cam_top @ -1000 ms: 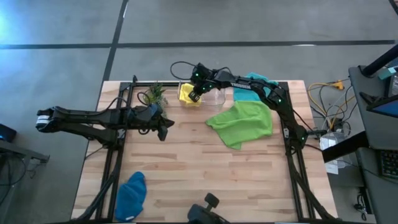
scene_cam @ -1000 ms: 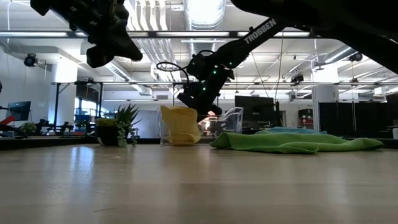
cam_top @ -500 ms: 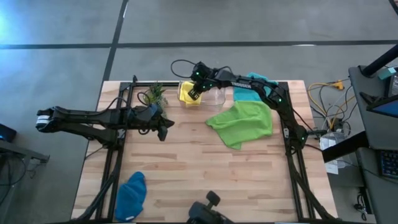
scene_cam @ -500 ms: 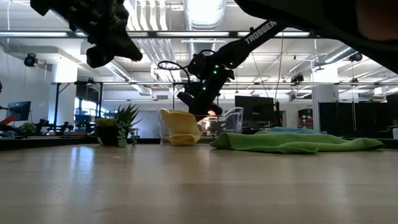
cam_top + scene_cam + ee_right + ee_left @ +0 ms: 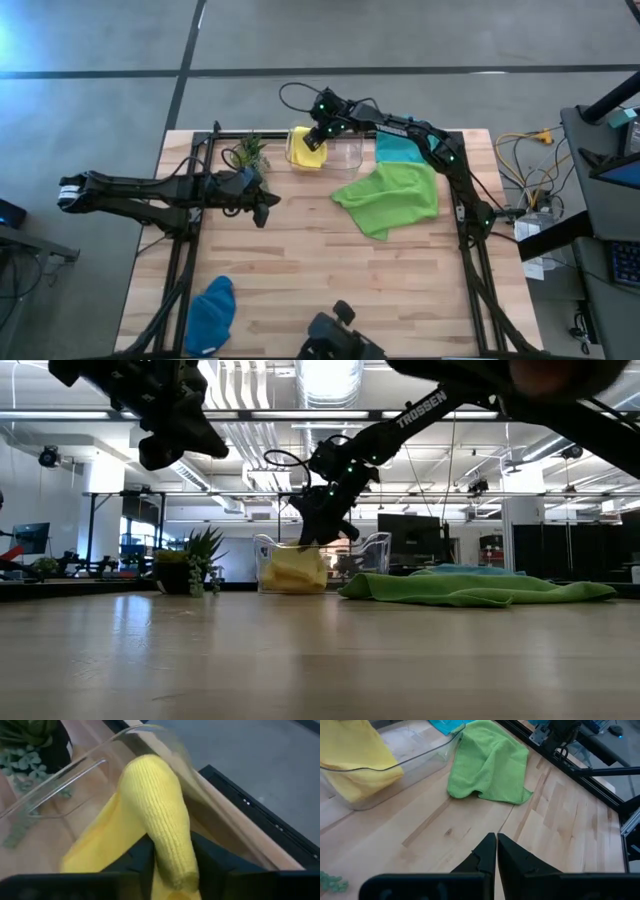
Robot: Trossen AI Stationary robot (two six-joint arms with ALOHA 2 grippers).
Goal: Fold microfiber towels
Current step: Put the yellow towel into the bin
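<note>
Four towels show on the pale wooden table [image 5: 300,260]: the yellow towel [image 5: 303,148] slumped in the clear plastic bin [image 5: 345,152] at the far edge, the lime green towel [image 5: 388,197] spread loosely near the right side, the teal towel [image 5: 400,146] bunched beyond it against the far edge, and the dark blue towel [image 5: 211,311] crumpled at the near left corner. A small potted plant [image 5: 249,152] stands just left of the bin. Beyond the table the low view shows an open room with ceiling lights, ducts and dark monitors; grey floor surrounds the table from above. The left gripper [image 5: 264,213] hangs above bare wood left of centre, its fingers [image 5: 487,851] pressed together on nothing. The right gripper [image 5: 316,137] sits over the bin's left end; in its wrist view a fold of yellow towel [image 5: 160,825] still lies between the fingers, and whether they pinch it or have let go cannot be told. Compared with a second ago, the yellow towel has sunk from an upright hanging bundle to a lower heap inside the bin, and the right arm has swung slightly farther back; the left arm has not moved.
</note>
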